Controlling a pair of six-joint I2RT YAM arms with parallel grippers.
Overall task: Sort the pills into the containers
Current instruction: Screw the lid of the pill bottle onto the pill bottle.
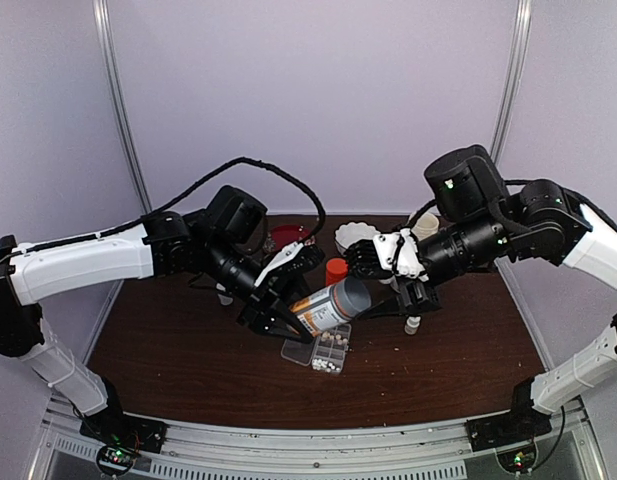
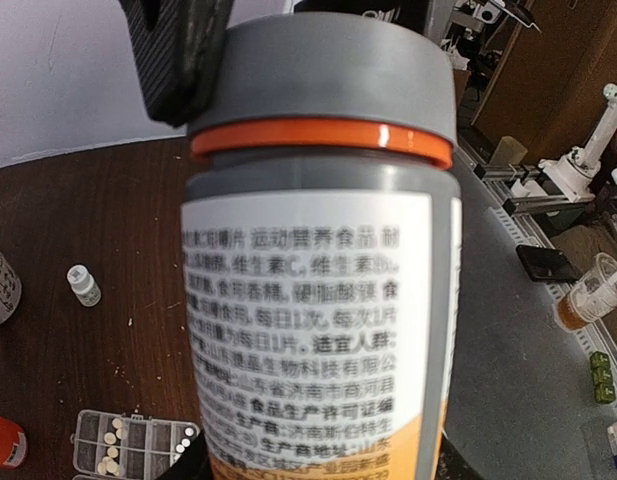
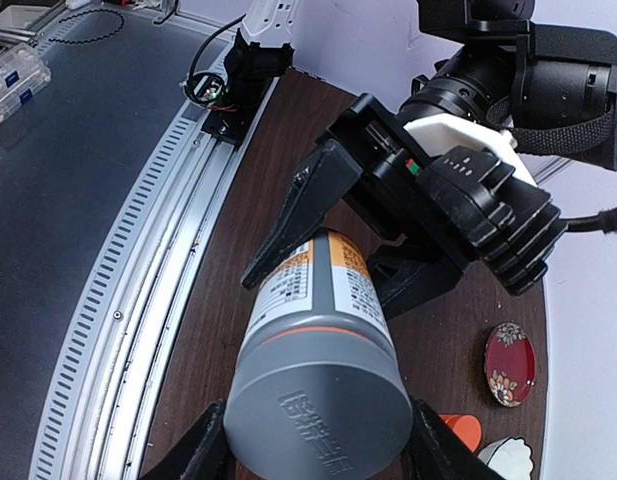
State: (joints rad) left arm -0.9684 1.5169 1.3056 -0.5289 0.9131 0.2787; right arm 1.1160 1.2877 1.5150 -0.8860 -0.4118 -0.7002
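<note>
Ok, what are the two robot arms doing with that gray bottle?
The left gripper holds a gray bottle tipped sideways. The right gripper sits around its cap, probably to twist it off. Below lies the clear pill organizer with a few white pills inside.

The left arm (image 1: pixel 88 258) extends inward over the table. The left gripper (image 1: pixel 296 298) is clamped across the body of the gray bottle (image 1: pixel 333 303). The right arm (image 1: pixel 548 225) reaches inward. The right gripper (image 3: pixel 318 445) has its fingers (image 3: pixel 200 452) flanking the bottle's cap; contact is not discernible.
</note>
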